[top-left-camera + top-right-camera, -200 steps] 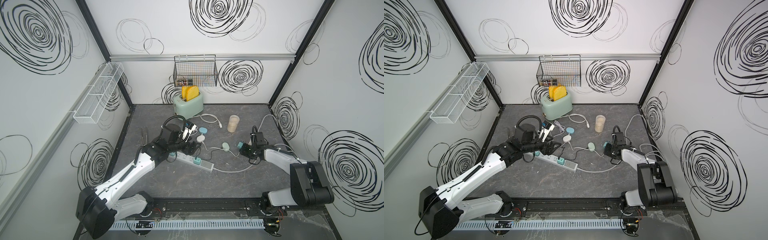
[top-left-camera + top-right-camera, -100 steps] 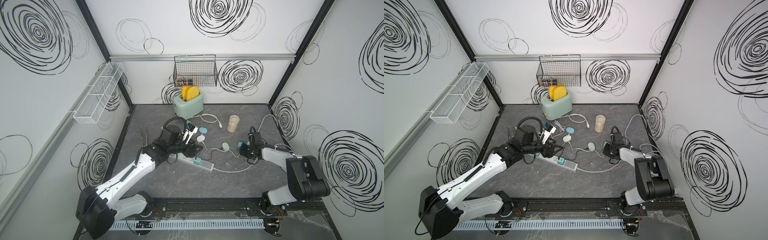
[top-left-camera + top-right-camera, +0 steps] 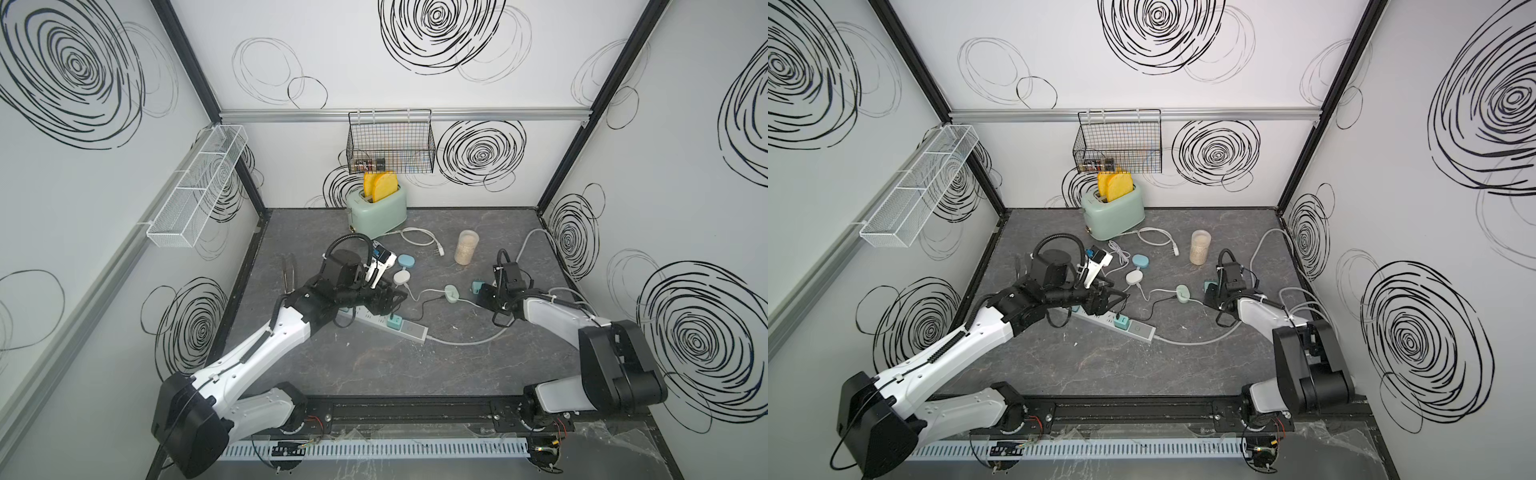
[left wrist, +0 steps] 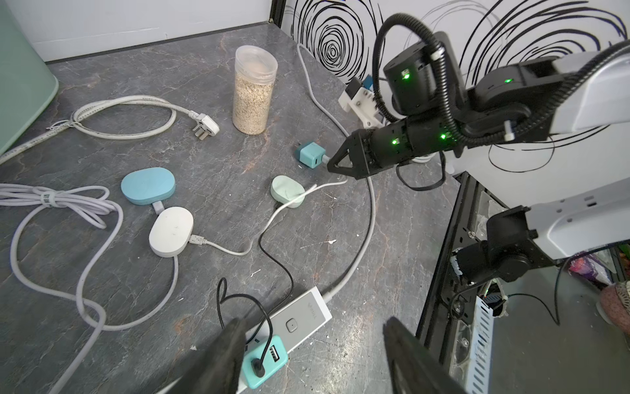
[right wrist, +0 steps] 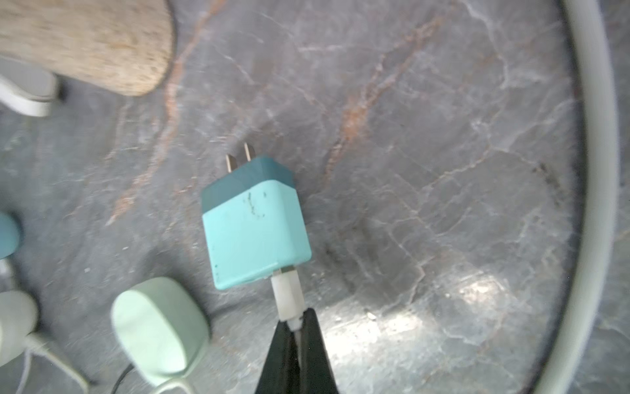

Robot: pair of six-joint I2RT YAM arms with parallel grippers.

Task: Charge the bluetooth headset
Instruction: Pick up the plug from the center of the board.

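Teal and lying on its side, the charger block [image 5: 254,225] rests on the grey table [image 5: 443,136] right of centre, nearer than the oat jar [image 4: 254,92], with its two prongs bare. The right fingers [image 5: 313,348] are pressed together on the white USB plug [image 5: 288,296] seated in the block, pinching it where the cable leaves. That white cable [image 4: 269,221] runs left over the pale green earbud case [image 4: 288,191] to the white earbud case [image 4: 170,232]. A blue case [image 4: 148,186] sits just farther back. The left fingers [image 4: 221,358] are spread and hold nothing, above the power strip [image 4: 303,317] near the middle. A second teal block [image 4: 276,368] sits plugged into that strip with a black lead in it.
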